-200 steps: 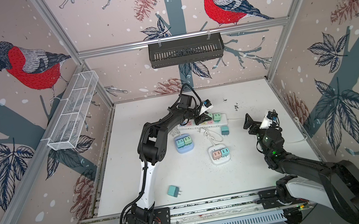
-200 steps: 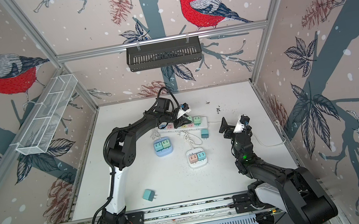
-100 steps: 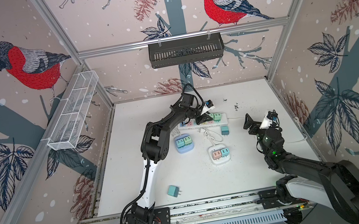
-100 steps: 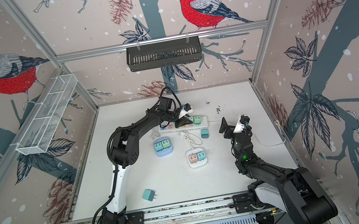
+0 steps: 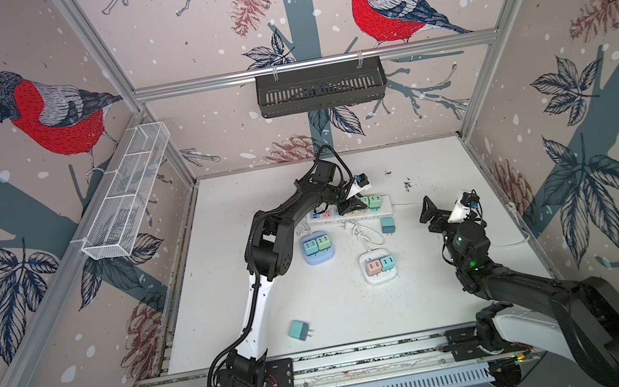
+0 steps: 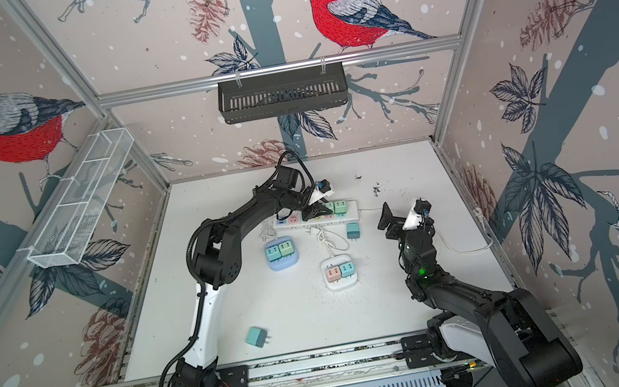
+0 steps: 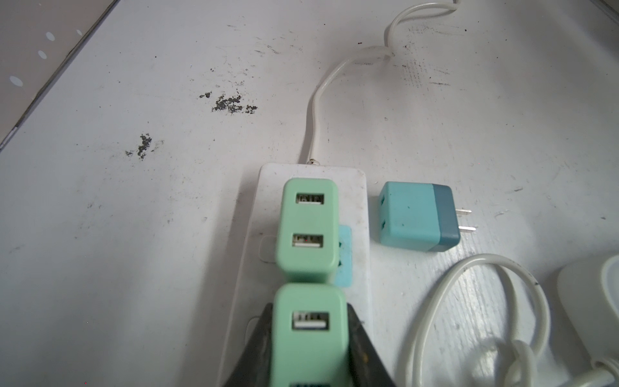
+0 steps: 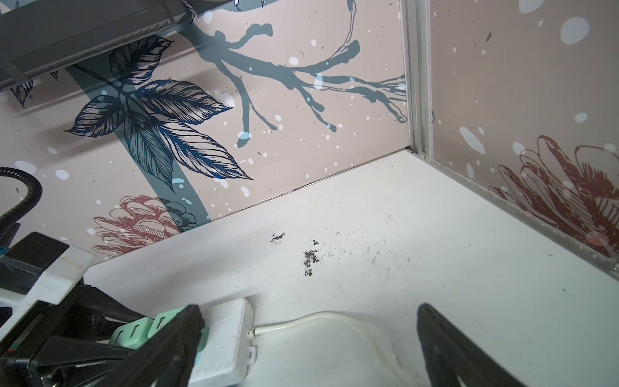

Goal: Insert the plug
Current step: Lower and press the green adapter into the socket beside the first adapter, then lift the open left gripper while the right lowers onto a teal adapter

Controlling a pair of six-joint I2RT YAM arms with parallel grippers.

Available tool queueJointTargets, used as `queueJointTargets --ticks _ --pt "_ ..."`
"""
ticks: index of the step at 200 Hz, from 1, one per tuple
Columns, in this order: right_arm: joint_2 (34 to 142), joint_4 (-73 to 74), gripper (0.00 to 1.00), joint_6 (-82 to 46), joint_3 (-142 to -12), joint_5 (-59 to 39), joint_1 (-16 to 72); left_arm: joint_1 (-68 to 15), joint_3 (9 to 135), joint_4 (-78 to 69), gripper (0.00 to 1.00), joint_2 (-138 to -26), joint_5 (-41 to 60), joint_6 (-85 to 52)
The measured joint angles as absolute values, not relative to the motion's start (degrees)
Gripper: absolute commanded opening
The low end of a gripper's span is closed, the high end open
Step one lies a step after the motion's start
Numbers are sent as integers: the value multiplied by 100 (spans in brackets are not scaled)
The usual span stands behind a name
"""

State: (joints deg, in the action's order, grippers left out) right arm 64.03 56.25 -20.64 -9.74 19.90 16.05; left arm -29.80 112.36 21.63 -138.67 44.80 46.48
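A green plug [image 7: 310, 335] is held on the power strip [image 7: 355, 201].
It is squeezed by the left gripper [image 5: 352, 208]; the right gripper [image 8: 310, 311] is spread wide.

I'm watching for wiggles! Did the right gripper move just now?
No. The right gripper sits just as far right of the power strip as before.

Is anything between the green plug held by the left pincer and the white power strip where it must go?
Nothing visible does. The left pincer holds the green plug right over the power strip, close beside a second plug standing on it; its prongs are hidden.
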Motion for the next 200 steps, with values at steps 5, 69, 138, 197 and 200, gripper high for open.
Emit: queueJointTargets --ticks 5,69,138,197,200 --pt "6403 5625 100 -2064 -974 1990 1605 -2985 11255 2185 0 -13874 4449 4648" --pt "6403 5623 100 -2067 -974 1992 1605 -3055 11515 2497 0 -14003 4200 4703" --pt "6265 4978 100 -2123 -1457 2102 1605 -2939 11489 2580 99 -13965 4005 4274" --pt "6261 4042 100 -2425 -1822 1896 1662 -2864 10934 2045 99 -13072 3795 3551" --pt "6289 3983 100 -2432 -1859 1876 1667 -2864 10842 1994 99 -12995 3785 3509"
